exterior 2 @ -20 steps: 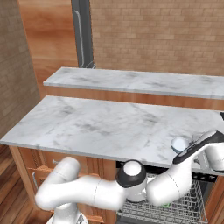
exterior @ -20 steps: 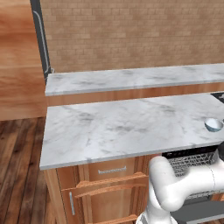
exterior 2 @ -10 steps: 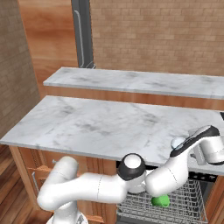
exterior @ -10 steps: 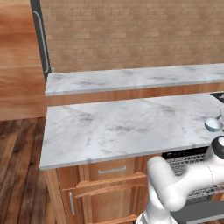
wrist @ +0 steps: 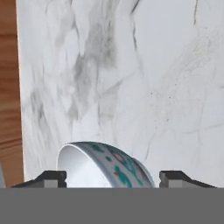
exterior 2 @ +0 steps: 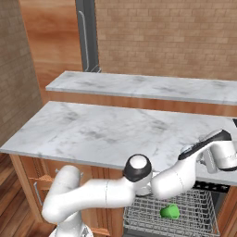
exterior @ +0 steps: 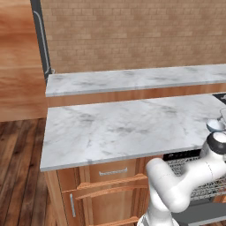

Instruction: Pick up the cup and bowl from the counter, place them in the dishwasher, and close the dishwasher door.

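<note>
Currently: bowl [wrist: 105,164] on the marble surface [exterior: 128,128] near its right edge, between my hand's [wrist: 113,178] spread tips, not yet pinched. Cup [exterior 2: 170,211] already lies in the dishwasher rack [exterior 2: 194,217]. Risk, I judge: tips closing on the curved wall could squirt it sideways.

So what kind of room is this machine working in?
It looks like a home kitchen, computer-rendered: a marble counter over wooden drawers, an open dishwasher with a green cup in its wire rack, and a brick wall behind.
</note>
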{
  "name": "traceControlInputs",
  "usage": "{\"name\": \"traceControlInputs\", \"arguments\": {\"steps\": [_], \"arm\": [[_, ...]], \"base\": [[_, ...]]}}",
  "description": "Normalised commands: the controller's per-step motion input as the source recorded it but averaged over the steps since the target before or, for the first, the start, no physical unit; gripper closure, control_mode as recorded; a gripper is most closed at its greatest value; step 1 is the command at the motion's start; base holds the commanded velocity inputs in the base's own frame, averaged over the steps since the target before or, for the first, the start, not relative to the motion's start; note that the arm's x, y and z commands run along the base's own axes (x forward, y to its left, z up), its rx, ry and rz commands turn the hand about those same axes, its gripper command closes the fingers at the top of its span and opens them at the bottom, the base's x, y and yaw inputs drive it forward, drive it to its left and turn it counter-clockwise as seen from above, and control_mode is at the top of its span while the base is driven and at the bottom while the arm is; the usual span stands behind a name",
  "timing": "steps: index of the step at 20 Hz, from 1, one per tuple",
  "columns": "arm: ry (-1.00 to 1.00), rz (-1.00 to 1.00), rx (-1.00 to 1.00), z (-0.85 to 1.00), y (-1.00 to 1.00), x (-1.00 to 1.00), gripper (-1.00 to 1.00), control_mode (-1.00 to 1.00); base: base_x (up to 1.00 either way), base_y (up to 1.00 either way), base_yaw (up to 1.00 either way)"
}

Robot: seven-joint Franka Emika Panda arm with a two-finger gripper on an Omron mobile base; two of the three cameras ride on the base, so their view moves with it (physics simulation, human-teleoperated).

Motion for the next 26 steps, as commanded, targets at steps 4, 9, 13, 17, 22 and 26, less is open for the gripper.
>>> {"name": "traceControlInputs", "arguments": {"steps": [4, 9, 13, 17, 22, 26], "arm": [[0.00, 0.08, 0.10, -0.40, 0.00, 0.07, 1.00, -1.00], [0.00, 0.07, 0.11, -0.30, 0.00, 0.00, 1.00, -1.00], [0.00, 0.06, 0.11, -0.09, 0.00, -0.13, 1.00, -1.00], [-0.02, 0.08, 0.05, 0.00, 0.00, -0.61, 1.00, -1.00], [-0.01, 0.09, 0.01, 0.00, -0.10, -0.60, 1.00, -1.00], [-0.03, 0.08, 0.00, 0.00, -0.21, -0.51, 1.00, -1.00]], "base": [[0.00, 0.00, 0.00], [0.00, 0.00, 0.00], [0.00, 0.00, 0.00], [0.00, 0.00, 0.00], [0.00, 0.00, 0.00], [0.00, 0.00, 0.00]]}}
